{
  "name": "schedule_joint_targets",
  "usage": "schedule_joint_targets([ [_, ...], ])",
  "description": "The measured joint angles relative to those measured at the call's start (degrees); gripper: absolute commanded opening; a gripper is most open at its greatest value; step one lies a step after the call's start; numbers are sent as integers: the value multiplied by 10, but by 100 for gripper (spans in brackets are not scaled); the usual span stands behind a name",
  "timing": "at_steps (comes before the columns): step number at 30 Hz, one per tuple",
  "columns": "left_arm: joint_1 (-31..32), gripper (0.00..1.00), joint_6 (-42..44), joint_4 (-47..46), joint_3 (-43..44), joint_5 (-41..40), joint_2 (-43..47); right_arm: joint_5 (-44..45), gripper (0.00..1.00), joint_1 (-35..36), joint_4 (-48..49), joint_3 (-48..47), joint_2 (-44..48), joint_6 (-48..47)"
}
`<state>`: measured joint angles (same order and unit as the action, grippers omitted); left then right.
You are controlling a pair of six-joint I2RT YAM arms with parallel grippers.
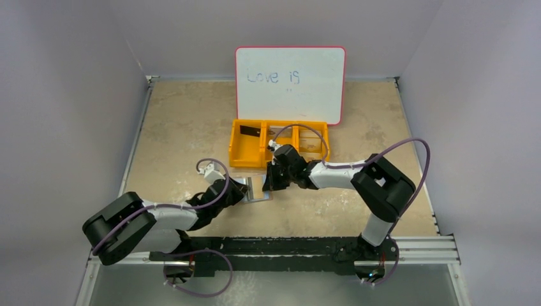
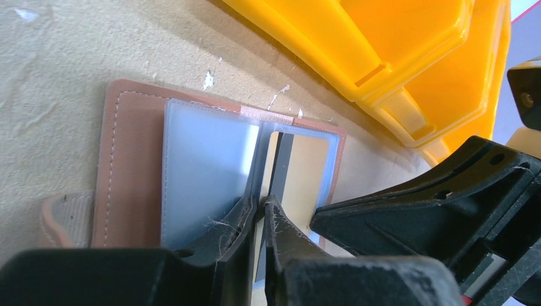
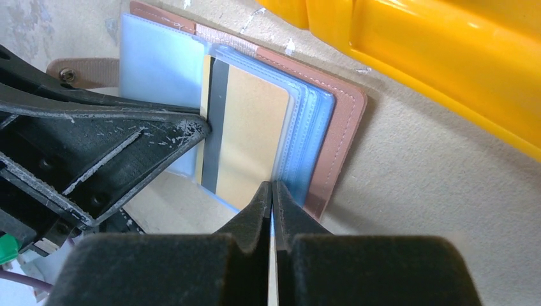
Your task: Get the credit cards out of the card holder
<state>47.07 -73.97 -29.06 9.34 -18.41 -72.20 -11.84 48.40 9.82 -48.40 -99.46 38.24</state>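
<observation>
The card holder lies open on the table between my two grippers, brown outside with pale blue clear pockets. A beige card with a dark stripe sits inside a pocket and also shows in the left wrist view. My left gripper is shut on the near edge of a clear pocket leaf beside the stripe. My right gripper is shut on the near edge of the pocket stack by the card's corner. A black card lies in the orange tray's left compartment. A greyish card can be made out in the tray's middle compartment.
The orange three-compartment tray stands just behind the card holder, close to both grippers. A whiteboard leans at the back. Grey walls close in the table on the left, right and back.
</observation>
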Motion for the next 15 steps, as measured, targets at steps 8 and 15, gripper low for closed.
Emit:
schedule_joint_targets([
  [8,-5,0,1,-19,-15,1,8,-6,0,-1,14,0,-7,2],
  [15,-5,0,17,41,-15,-3,54,-2,0,0,16,-9,-16,12],
])
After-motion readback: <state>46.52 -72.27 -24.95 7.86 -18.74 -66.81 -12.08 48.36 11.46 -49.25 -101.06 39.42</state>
